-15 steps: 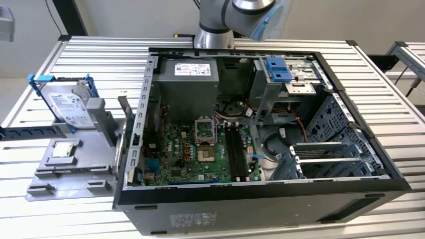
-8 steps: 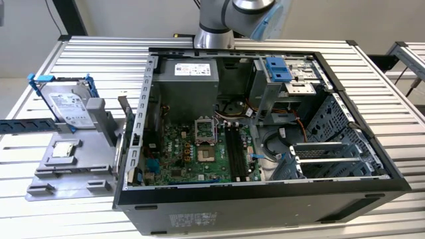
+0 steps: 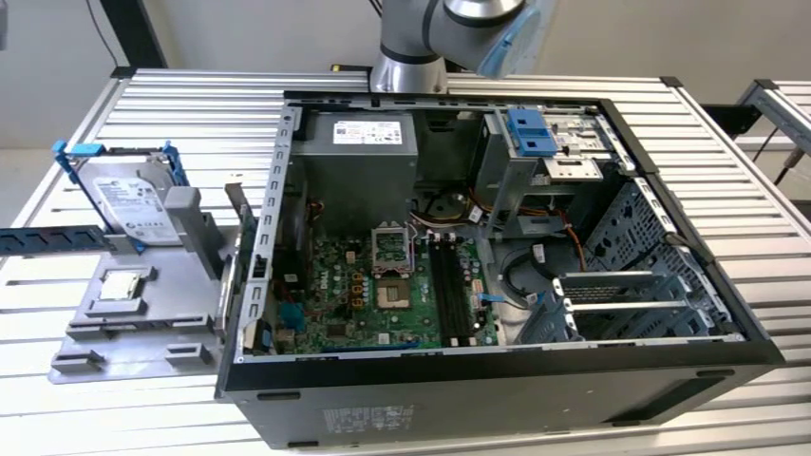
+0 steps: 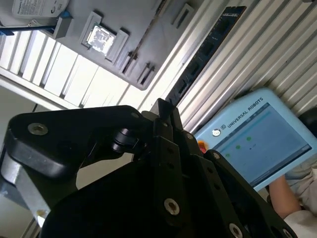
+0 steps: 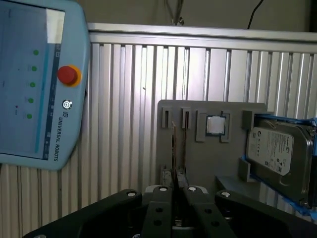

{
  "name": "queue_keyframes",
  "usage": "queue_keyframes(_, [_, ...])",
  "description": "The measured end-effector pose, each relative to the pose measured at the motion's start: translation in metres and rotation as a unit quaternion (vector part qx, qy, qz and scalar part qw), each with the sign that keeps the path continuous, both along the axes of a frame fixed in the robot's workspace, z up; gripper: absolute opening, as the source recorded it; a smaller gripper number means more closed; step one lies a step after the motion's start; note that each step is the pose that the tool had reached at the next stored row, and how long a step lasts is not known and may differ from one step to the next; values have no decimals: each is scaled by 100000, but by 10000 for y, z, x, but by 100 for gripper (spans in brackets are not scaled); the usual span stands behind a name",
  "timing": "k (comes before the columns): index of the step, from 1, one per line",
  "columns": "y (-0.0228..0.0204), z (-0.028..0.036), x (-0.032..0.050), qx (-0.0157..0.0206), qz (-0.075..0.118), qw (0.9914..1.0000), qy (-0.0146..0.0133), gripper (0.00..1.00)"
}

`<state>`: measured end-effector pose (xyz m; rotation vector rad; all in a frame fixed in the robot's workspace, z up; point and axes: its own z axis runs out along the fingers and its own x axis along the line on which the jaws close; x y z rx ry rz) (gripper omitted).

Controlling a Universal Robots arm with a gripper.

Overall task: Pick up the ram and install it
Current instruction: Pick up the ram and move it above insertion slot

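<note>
Half the job looks done: the gripper is clenched on the ram, which juts from its tip, clear of the grey fixture in the exterior view's lower left. Installation remains; the motherboard's black slots, centre frame, sit empty.

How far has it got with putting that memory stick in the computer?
Done: the ram is picked up, off the grey tray. In hand: the end effector is shut on it, edge-on in the first wrist view. Left: the motherboard's black slots look empty, so it isn't installed.
</note>
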<state>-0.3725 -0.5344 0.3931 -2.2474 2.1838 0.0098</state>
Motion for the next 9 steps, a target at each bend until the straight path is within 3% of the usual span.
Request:
queue_keyframes(5, [1, 2, 11, -40, -1, 100000, 32, 0])
queue_keyframes(9, [0, 1, 99, -33, 1, 100000, 23, 0])
